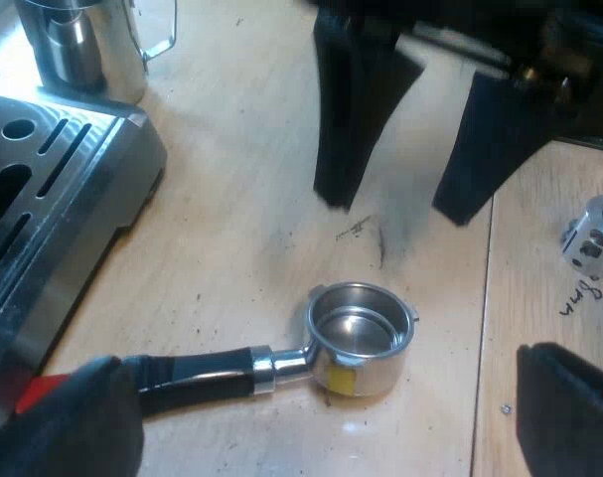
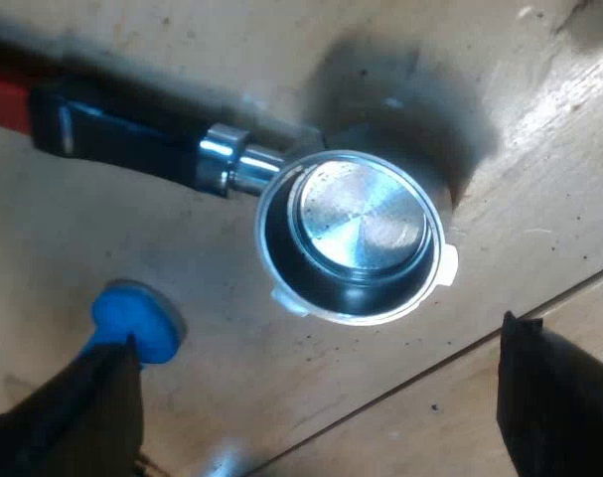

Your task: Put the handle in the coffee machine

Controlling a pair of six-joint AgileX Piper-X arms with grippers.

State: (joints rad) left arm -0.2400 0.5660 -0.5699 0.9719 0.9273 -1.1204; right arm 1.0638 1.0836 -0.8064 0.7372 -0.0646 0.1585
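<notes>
The fingers [image 1: 73, 427] of my left gripper [image 1: 321, 373] stood wide apart, released, with the holder [image 1: 361, 343] lying loose between them on the counter [image 1: 231, 179], near the machine [image 1: 53, 189]. My right gripper [image 2: 318, 350], released too, hung over its cup, probably to grasp it from above.

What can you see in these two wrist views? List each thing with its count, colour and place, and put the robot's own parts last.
metal filter holder with dark red-ended handle: one, silver and black, lying loose on the table, basket opening upward
pale wooden table: one, light brown, under everything
espresso machine's slotted metal tray: one, silver, near the handle's red end
shiny metal jug: one, silver, beside the machine's tray
round blue tamper: one, blue, on the table near the basket
small slotted metal part: one, silver, on the table
left gripper: one, black, open, straddling the holder
right gripper: one, black, open, over the basket
</notes>
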